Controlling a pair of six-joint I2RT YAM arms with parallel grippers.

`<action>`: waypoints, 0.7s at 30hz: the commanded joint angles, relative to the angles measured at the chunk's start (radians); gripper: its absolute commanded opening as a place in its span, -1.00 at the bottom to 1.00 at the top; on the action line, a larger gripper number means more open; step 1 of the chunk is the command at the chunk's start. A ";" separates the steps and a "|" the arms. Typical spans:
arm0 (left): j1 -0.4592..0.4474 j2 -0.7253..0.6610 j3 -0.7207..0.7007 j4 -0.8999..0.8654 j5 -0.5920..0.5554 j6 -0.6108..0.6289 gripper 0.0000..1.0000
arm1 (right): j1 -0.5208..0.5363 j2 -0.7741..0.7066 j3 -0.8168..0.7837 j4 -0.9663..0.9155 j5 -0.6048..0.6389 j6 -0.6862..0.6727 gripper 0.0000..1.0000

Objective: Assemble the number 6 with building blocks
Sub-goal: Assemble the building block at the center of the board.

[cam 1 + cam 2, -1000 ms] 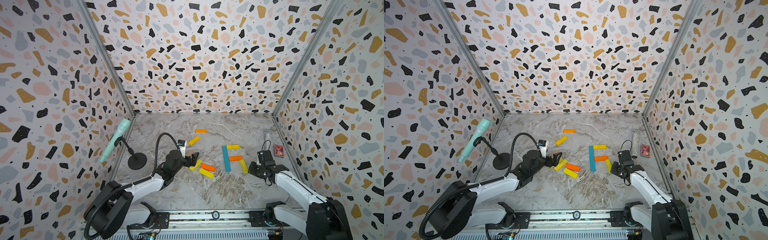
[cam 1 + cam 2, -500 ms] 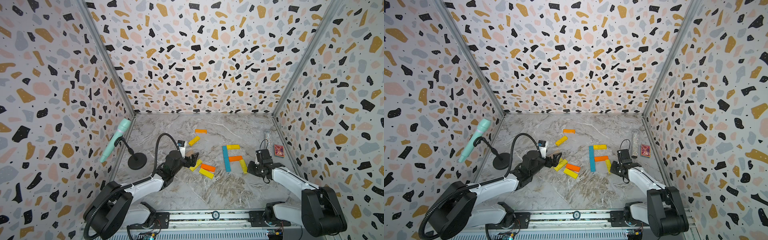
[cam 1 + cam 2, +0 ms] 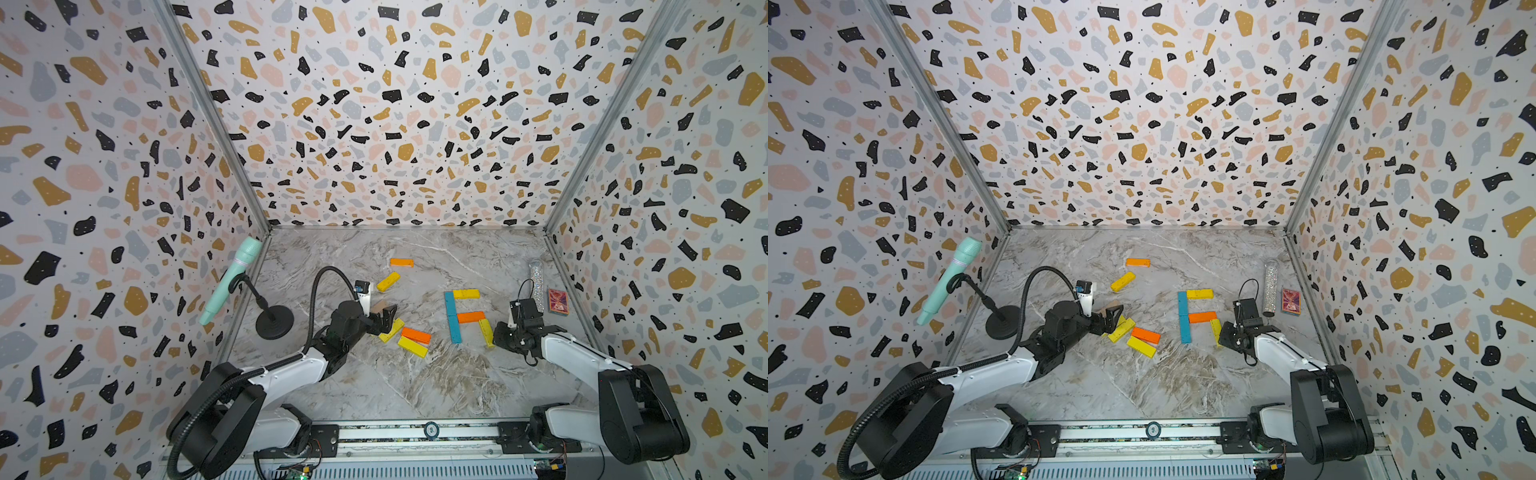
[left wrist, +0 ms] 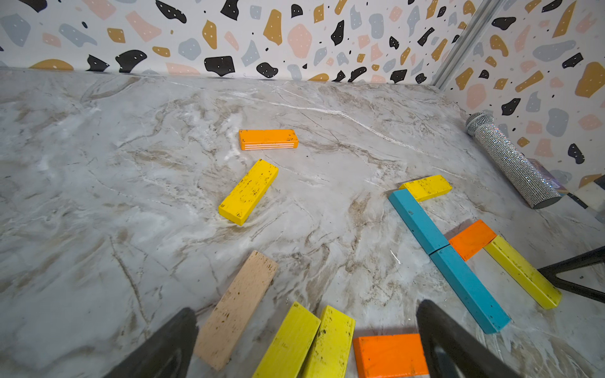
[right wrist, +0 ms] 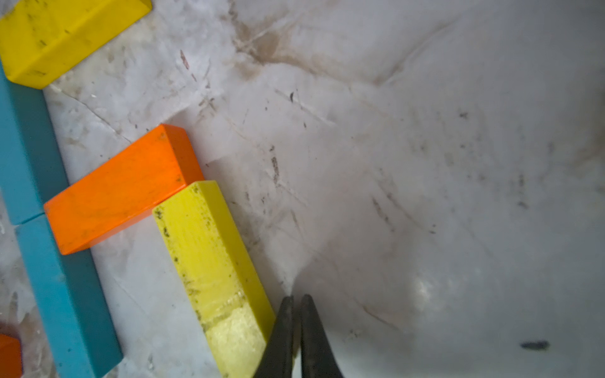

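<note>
Figure under way: a teal bar [image 3: 452,318] of two planks laid end to end is seen right of the middle of the marble tabletop [image 3: 415,386] in both top views.
Top stroke: a top yellow block [image 3: 466,294] is set crosswise, touching the bar's far end.
Middle stroke: an orange block [image 5: 121,186] is butted against the bar at the joint of its two planks.
Right stroke: a lower yellow block [image 5: 212,271] is placed with one end against the orange block's outer end, slightly slanted.
Right gripper [image 5: 297,301]: the jaws are pressed together with nothing between them. The tips are just beside this block's near end. Contact seems likely, though the shadowed wrist view does not settle it.
Left gripper [image 4: 306,309]: the jaws are spread wide and nothing is grasped.
Loose blocks by the left gripper: a beige plank [image 4: 237,311], a yellow pair [image 4: 289,343] lying side by side, a loose orange block [image 4: 389,355] and a near yellow block [image 3: 412,347] are grouped close together.
Farther back: a far yellow block [image 4: 248,191] and a far orange block [image 4: 268,139] lie apart from the rest.
Right wall: a glittery tube [image 3: 537,284] and a red card box [image 3: 557,301] are found just beside each other.
Left wall: a microphone [image 3: 230,280] is held tilted on a stand.
</note>
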 commanded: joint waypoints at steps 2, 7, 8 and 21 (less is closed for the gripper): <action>-0.005 -0.031 -0.009 0.023 -0.035 0.012 0.99 | -0.003 -0.044 0.035 -0.069 0.040 -0.024 -0.79; -0.003 -0.062 -0.006 -0.002 -0.092 0.024 0.99 | 0.056 -0.154 0.144 -0.078 0.021 -0.077 -0.50; -0.004 -0.063 0.002 -0.009 -0.106 0.025 0.99 | 0.073 -0.164 0.173 -0.069 0.000 -0.090 -0.46; 0.025 0.237 0.539 -0.398 -0.167 0.132 0.99 | 0.384 -0.071 0.370 0.106 -0.134 -0.306 0.19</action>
